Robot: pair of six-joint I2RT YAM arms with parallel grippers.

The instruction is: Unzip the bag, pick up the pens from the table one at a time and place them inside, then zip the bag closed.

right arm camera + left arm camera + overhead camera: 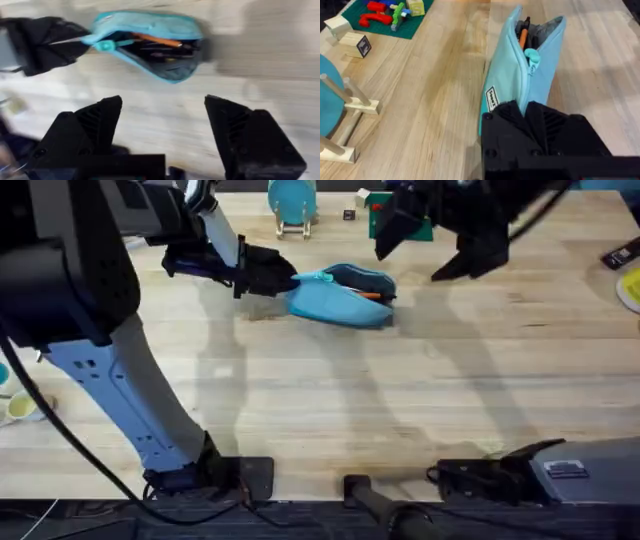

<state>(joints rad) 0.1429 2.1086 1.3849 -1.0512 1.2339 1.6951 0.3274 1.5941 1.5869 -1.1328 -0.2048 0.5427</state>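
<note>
I clamp the left gripper [283, 281] on the bag [345, 298] end to steady it; the right gripper [162, 132] hangs wide open.

Left arm stretched forward, left tool [283, 281] pinched closed, right tool [425, 252] raised, fingers spread wide

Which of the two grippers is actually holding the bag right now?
The left gripper: it is clamped on the end of the bag nearest the teal pull tab. The right gripper hangs above the table, jaws wide apart and empty.
</note>
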